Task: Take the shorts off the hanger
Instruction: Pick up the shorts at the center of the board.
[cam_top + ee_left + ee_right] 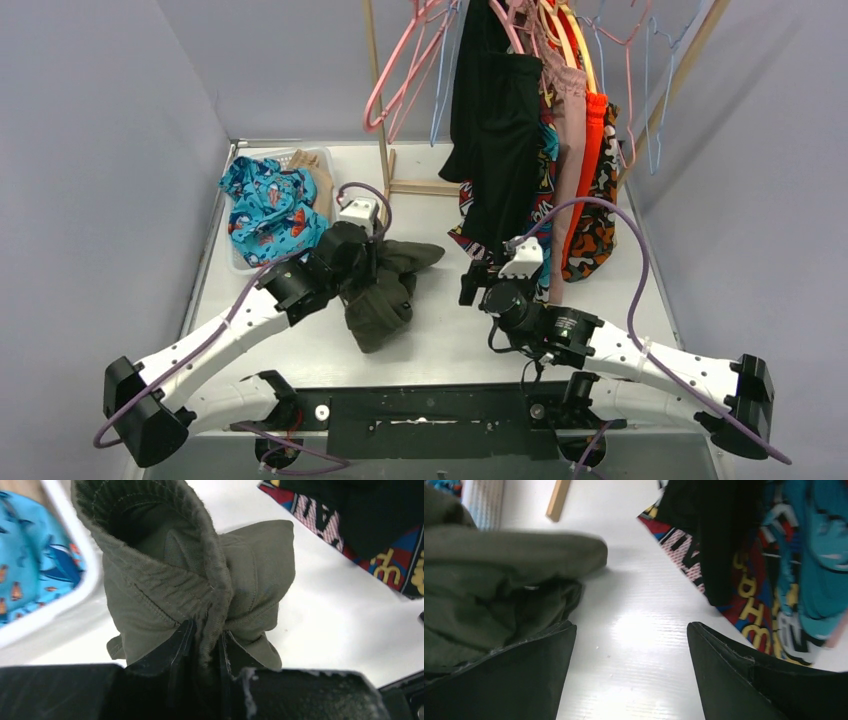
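Your left pincer (200, 645) clamps the olive green shorts (250, 575); lift them clear before swinging toward the white basket (55, 611). Your right pincer (631, 650) stands apart, empty.

The tops of the hangers (400, 72) are cut off by the top view's upper edge. The comic-print shorts (466, 225) are largely hidden behind the black shorts (495, 130). The tips of the left gripper (200, 650) are wrapped in folds of the olive shorts (165, 605); in the right wrist view these are blurred and cropped at the left.
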Controlling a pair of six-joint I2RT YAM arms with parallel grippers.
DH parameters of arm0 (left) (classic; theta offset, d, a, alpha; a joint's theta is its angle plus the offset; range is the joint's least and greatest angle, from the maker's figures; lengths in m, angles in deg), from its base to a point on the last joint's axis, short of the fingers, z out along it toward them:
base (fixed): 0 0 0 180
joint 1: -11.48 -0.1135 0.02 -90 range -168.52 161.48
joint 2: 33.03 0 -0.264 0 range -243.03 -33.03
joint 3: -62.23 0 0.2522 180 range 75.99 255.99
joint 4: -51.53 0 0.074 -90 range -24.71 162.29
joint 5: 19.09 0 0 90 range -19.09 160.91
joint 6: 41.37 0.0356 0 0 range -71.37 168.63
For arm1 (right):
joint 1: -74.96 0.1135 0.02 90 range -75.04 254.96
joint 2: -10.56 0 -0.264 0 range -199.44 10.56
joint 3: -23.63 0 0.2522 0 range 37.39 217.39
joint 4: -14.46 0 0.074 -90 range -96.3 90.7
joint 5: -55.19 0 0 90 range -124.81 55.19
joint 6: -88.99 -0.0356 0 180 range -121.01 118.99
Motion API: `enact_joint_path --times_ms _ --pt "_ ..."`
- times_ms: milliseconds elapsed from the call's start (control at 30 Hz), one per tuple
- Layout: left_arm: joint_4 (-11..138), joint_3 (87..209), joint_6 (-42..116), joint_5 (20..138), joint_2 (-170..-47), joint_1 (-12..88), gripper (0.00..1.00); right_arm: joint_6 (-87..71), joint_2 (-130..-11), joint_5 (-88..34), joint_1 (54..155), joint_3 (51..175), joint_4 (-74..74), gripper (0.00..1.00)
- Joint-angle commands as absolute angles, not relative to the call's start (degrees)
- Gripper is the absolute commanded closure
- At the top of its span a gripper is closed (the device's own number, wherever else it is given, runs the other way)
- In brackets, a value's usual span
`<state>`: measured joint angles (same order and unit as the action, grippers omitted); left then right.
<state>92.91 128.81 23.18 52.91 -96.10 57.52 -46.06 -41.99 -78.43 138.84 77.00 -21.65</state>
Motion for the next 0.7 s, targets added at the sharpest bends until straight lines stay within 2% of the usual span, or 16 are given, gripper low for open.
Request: enact_joint_path --times_ms 0,100,300,533,667 --pt "97.8 134.7 26.3 50.8 -93.2 54.0 1.00 -40.6 -42.4 -59.2 131.4 75.3 -12.3 0.16" --pt "99.1 137.0 27.0 49.1 -91.8 53.4 1.00 -42.0 -41.7 -54.6 128.3 73.2 -10.7 0.16" --pt "98.3 140.7 29.4 41.1 -85.4 52.9 1.00 -44.6 -40.4 -57.5 126.9 72.0 -12.8 0.15" --pt "105.5 149.6 34.0 27.3 -89.7 51.6 1.00 -47.1 -39.0 -63.0 126.8 72.0 -14.9 0.15" --pt "105.5 154.2 38.5 24.6 -92.8 44.5 1.00 -46.8 -37.8 -63.6 126.8 71.8 -15.1 0.14"
